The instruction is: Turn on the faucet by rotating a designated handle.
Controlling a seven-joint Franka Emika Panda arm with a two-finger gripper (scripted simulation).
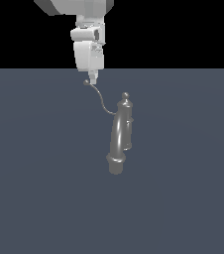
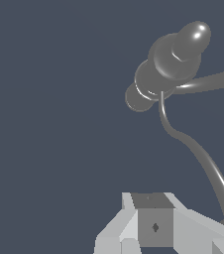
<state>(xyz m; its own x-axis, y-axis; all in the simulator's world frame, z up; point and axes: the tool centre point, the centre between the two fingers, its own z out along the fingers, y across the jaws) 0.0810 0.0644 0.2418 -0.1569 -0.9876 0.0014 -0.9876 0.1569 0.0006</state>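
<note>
1. The faucet (image 1: 120,134) stands on the grey desk (image 1: 34,188), a little right of the middle in the exterior view, with its thick arched spout coming toward the near side.
2. The handle (image 1: 101,99), a thin curved wire, goes from the upright post up to the left and ends in a small ball tip.
3. The end effector (image 1: 91,79) hangs from above with its tips at this ball tip.
4. I cannot tell if its jaws are closed on the handle.
</note>
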